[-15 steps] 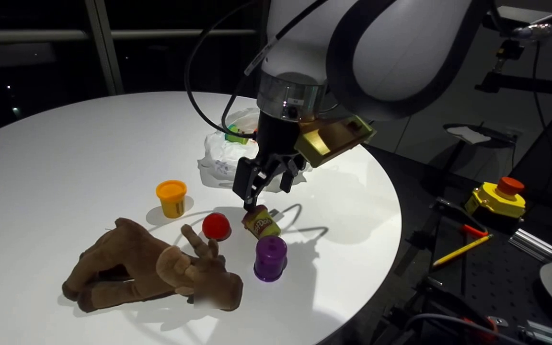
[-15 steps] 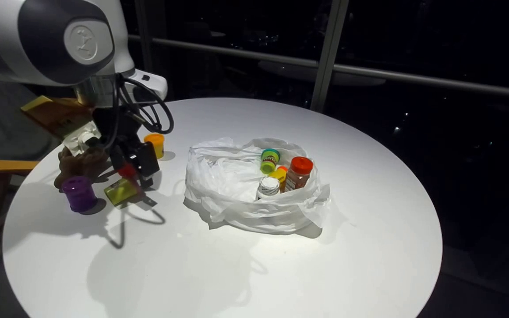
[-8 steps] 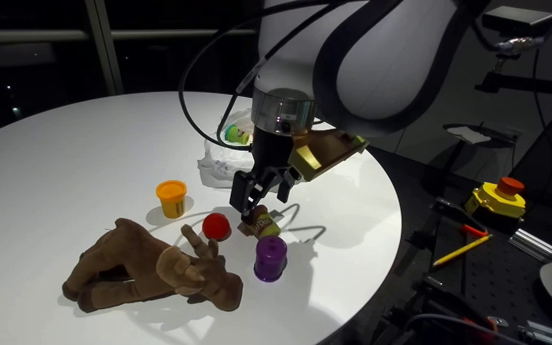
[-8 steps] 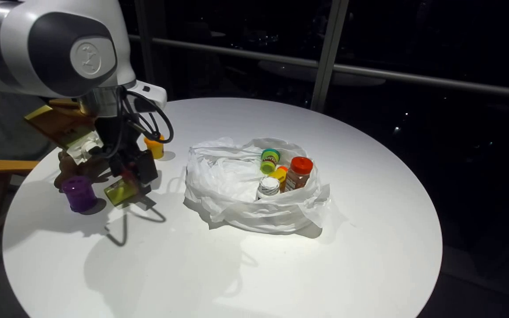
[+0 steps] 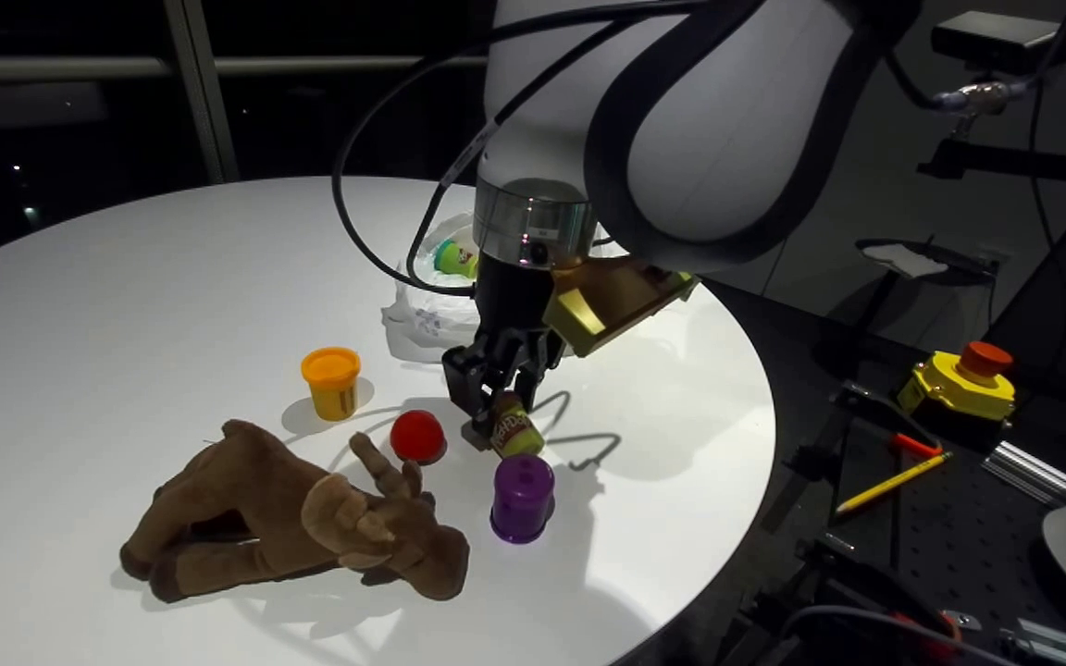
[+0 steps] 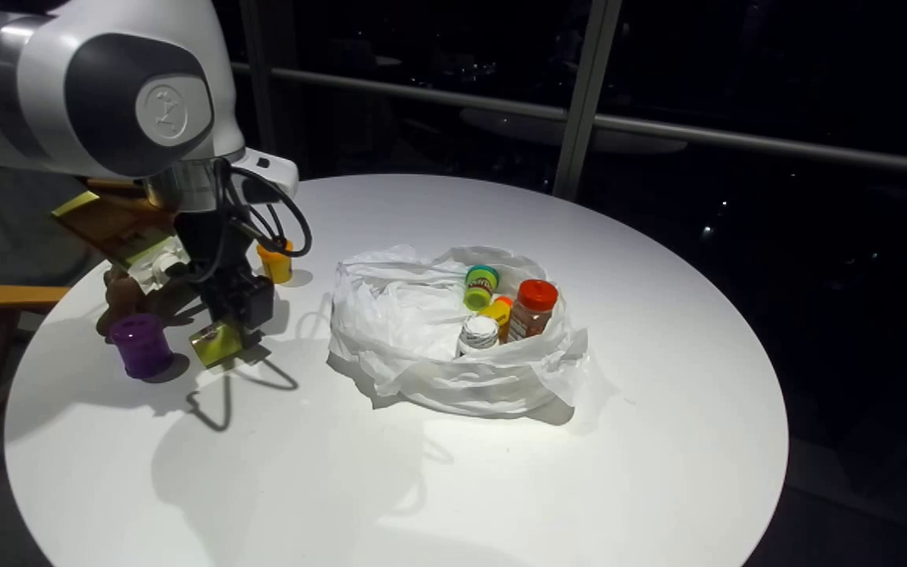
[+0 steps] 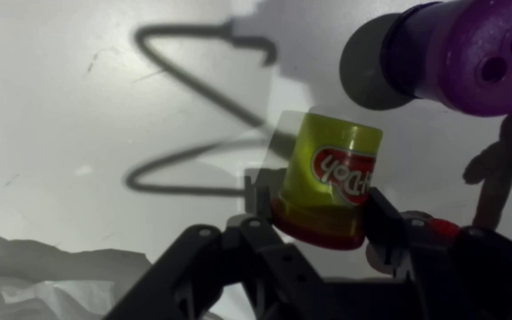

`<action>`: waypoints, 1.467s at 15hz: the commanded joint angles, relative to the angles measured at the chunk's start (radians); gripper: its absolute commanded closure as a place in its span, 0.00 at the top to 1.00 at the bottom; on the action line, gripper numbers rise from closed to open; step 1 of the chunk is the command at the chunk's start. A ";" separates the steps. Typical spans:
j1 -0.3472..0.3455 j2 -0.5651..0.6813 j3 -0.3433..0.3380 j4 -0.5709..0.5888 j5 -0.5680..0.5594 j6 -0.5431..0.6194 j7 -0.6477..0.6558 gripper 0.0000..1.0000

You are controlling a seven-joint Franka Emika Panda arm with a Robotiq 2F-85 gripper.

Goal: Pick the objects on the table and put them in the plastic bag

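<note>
One round table (image 6: 642, 441): smooth plain white top, seen in both exterior views.
Franka arm (image 6: 131, 94): white and dark, over table, wrist pointing down.
Side board (image 5: 959, 546): black, perforated, past table edge; emergency-stop box (image 5: 963, 384) and pencil (image 5: 894, 484) near it.
Plastic bag (image 6: 453, 383): translucent whitish, wrinkled, open on top, on table, four containers showing inside.
Antlered plush animal (image 5: 283, 509): brown, lying on table, outside bag.
Gripper (image 7: 319, 206): black, fingers (image 7: 382, 220) grasping yellow Play-Doh can (image 7: 336, 171) near its red-lid end, one each side.
Purple canister (image 5: 522, 499): upright on table, just beside yellow Play-Doh can; two holes in top, wrist view.
Red-lidded jar (image 6: 531, 311): in bag, upright, see-through sides, reddish-brown contents.
Yellow Play-Doh can: tilted, between fingers, outside bag; can't tell if it touches table.
Orange tub (image 5: 331, 388): upright on table, lid on, apart from gripper.
Green Play-Doh can (image 6: 480, 288): teal lid, in bag, tilted, behind jars in an exterior view.
White jar (image 6: 477, 332): in bag, by near wall, lower part hidden.
Yellow bottle (image 6: 494, 310): orange-red cap, in bag, between white jar and red-lidded jar, mostly hidden.
Red ball (image 5: 418, 437): on table, between antlered plush animal and yellow Play-Doh can.
</note>
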 commanded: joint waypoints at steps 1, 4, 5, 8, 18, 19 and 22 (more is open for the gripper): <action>0.002 -0.019 -0.009 0.013 0.037 -0.015 -0.026 0.28; 0.003 -0.087 -0.044 0.001 0.031 0.008 -0.008 0.28; 0.019 -0.110 -0.087 0.001 0.001 0.031 0.014 0.28; 0.047 -0.137 -0.213 0.013 -0.093 0.114 0.061 0.28; 0.248 0.083 -0.563 0.159 -0.279 0.312 0.280 0.28; 0.271 0.113 -0.581 0.176 -0.273 0.317 0.289 0.28; 0.328 0.212 -0.640 0.239 -0.266 0.329 0.316 0.28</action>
